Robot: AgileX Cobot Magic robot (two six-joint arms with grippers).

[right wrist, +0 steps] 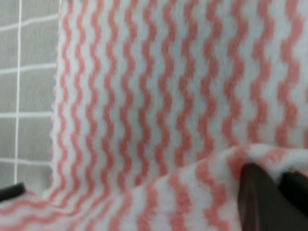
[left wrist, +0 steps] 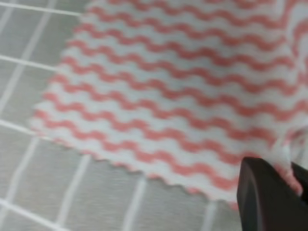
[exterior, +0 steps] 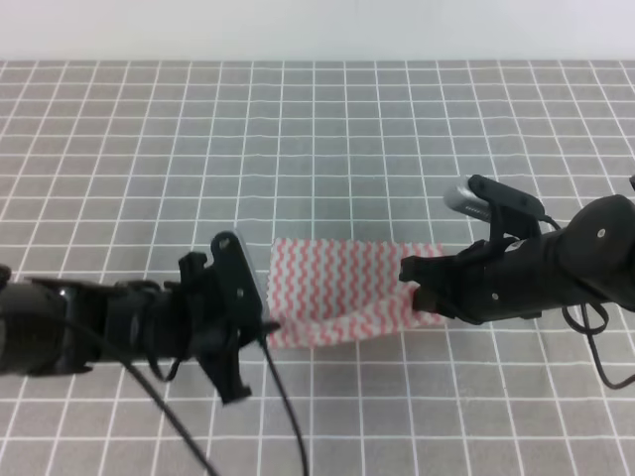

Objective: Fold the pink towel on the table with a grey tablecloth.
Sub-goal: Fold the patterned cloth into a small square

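The pink towel (exterior: 332,278), with red and white wavy stripes, lies in the middle of the table with a grey tablecloth (exterior: 317,139). Its near edge is raised off the cloth and sags between both grippers. My left gripper (exterior: 264,330) is shut on the towel's near left corner. My right gripper (exterior: 417,288) is shut on the near right corner. In the left wrist view the towel (left wrist: 173,91) fills much of the frame, and a pinch of it sits between the dark fingertips (left wrist: 262,192). In the right wrist view a fold of towel (right wrist: 159,110) curls over the fingertips (right wrist: 260,192).
White grid lines cover the grey cloth on all sides of the towel. A black cable (exterior: 283,407) trails from the left arm toward the near edge. A white wall (exterior: 317,28) bounds the far side of the table.
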